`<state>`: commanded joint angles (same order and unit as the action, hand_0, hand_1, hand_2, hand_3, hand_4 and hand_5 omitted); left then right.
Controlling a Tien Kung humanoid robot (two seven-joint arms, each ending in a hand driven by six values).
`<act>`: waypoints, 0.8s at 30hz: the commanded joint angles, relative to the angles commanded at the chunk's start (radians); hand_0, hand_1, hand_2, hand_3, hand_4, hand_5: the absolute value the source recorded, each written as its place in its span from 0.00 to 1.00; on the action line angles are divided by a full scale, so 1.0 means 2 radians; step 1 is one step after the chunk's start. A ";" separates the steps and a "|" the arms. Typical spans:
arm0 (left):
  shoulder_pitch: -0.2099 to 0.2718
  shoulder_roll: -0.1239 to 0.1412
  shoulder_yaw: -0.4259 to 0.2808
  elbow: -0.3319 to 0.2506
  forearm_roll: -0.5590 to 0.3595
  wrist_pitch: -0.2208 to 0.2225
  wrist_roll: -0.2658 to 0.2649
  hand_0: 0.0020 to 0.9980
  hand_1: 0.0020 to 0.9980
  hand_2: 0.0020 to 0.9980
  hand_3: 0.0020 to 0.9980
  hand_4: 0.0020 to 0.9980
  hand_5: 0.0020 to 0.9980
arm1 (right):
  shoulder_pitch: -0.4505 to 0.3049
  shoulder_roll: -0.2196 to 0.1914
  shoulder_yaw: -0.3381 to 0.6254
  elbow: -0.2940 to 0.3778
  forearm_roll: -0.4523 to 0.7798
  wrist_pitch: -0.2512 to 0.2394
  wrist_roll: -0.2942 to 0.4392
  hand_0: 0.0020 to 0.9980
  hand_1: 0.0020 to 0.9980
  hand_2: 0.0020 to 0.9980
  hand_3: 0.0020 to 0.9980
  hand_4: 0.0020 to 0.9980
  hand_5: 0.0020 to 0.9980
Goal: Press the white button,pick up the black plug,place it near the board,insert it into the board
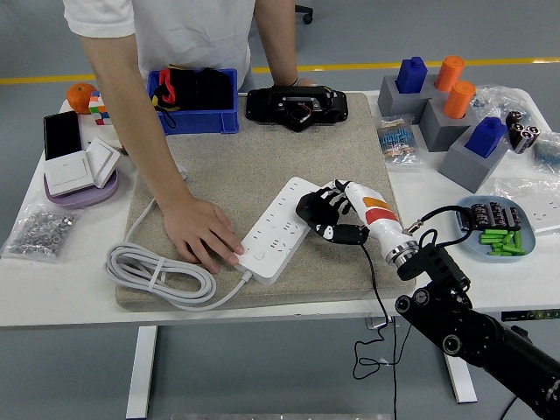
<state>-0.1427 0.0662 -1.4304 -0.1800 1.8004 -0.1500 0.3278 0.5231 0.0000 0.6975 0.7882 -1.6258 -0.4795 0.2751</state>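
The right hand (331,215) has its fingers curled around the black plug (313,208), at the 3 o'clock edge of the white board (278,231) (a power strip) on the counter (79,280). A person's hand (203,232) presses flat at the board's 9 o'clock end.

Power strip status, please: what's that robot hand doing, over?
Right hand curled beside white power strip. Person's hand pinning strip's near end. Plug in right hand.

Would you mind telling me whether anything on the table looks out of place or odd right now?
One thing: a person's hand is pressed on the mat against the white power strip, close to where the robot's right hand works. Nothing looks spilled or damaged.
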 joint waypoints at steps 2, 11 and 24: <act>0.000 0.000 0.000 0.000 -0.001 0.000 0.000 0.69 0.64 0.61 0.64 0.56 0.18 | -0.001 0.000 0.000 0.005 0.000 0.000 -0.001 0.41 0.28 0.37 0.48 0.79 0.00; 0.003 -0.002 -0.002 0.000 0.000 0.000 0.001 0.69 0.64 0.61 0.64 0.56 0.18 | -0.010 0.000 0.007 0.056 -0.002 0.003 -0.010 0.41 0.28 0.37 0.48 0.79 0.00; 0.004 -0.004 -0.002 0.000 -0.005 0.001 0.001 0.69 0.64 0.61 0.64 0.56 0.18 | -0.022 0.000 0.017 0.073 -0.007 0.006 -0.018 0.41 0.28 0.37 0.47 0.79 0.00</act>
<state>-0.1342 0.0579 -1.4354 -0.1800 1.7912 -0.1474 0.3301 0.4792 0.0000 0.7312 0.9334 -1.6405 -0.4684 0.2386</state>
